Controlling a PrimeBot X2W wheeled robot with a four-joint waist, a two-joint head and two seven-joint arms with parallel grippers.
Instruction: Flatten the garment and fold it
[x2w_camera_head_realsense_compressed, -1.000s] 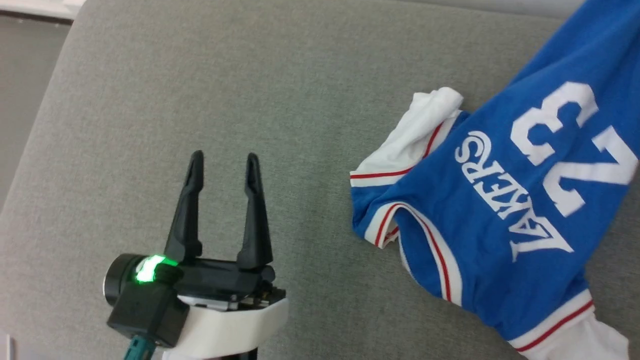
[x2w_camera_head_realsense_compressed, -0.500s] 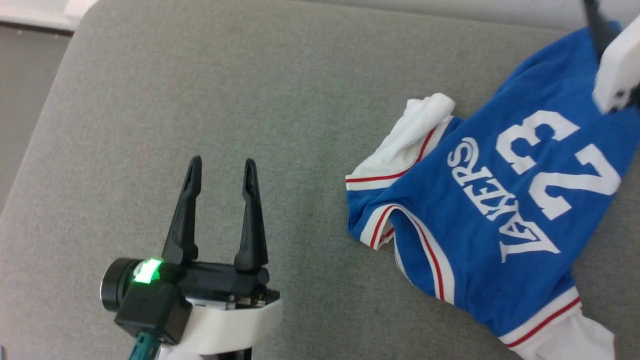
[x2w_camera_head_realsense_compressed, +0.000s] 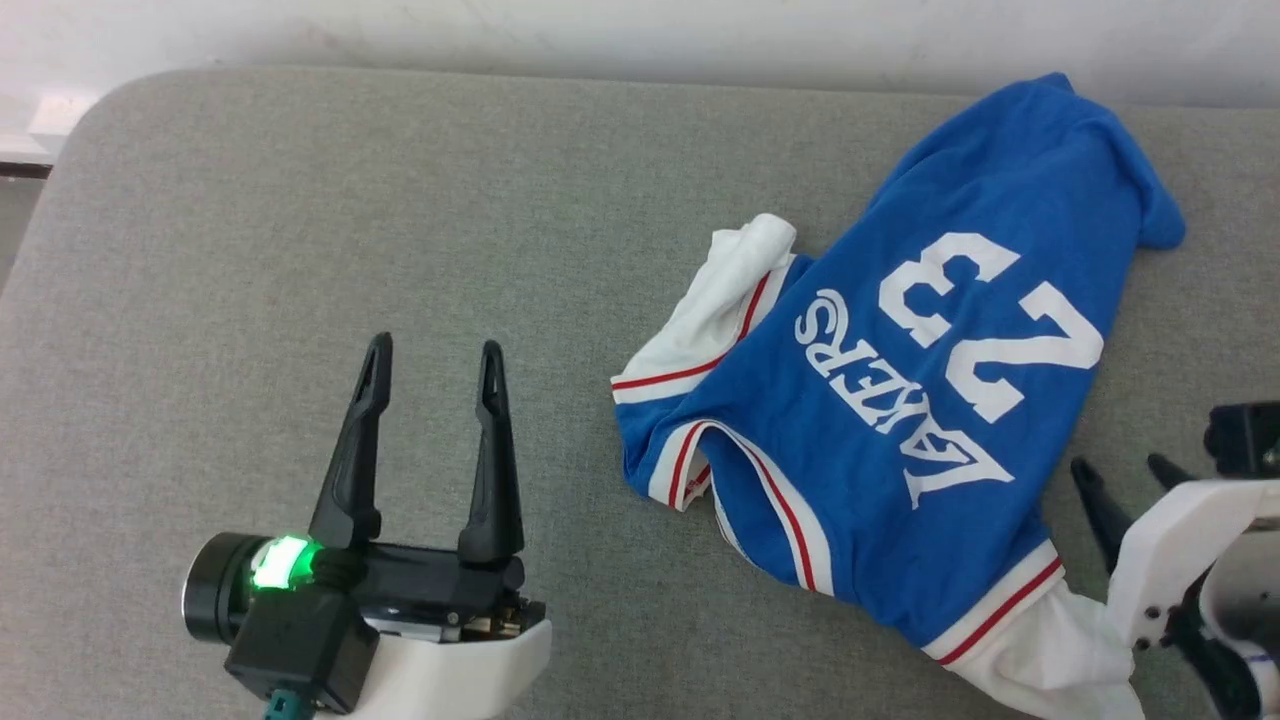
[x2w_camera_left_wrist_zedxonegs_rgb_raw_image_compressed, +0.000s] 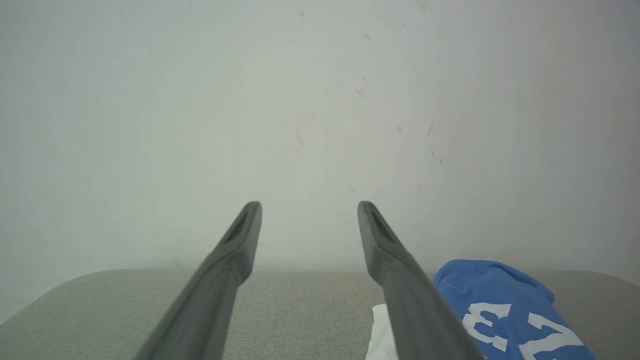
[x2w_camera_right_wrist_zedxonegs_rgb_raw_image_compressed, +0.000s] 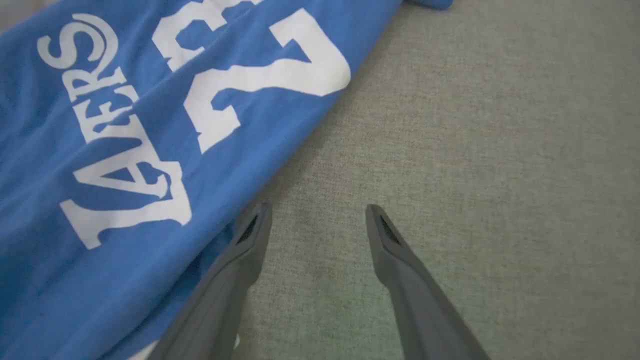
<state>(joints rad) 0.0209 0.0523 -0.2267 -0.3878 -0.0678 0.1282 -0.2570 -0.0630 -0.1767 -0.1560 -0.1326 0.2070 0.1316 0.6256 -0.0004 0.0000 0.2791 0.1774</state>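
The garment, royal blue with white sleeves, striped trim and white print facing up, lies slanted and rumpled on the right half of the grey cushion. One white sleeve is bunched at its left. My left gripper stands open well left of it, holding nothing. My right gripper is open at the lower right, just beside the garment's right edge. In the right wrist view the open right gripper hovers over bare cushion, its left finger at the edge of the garment. The left wrist view shows the left gripper and the garment.
A pale wall runs along the cushion's far edge. The cushion's rounded left corner drops off to the floor. Bare grey fabric spreads left of the garment and to its right.
The right gripper has opened and let go of the garment's far end, which now lies on the cushion; that arm has drawn back to the lower right. The head camera has also shifted.
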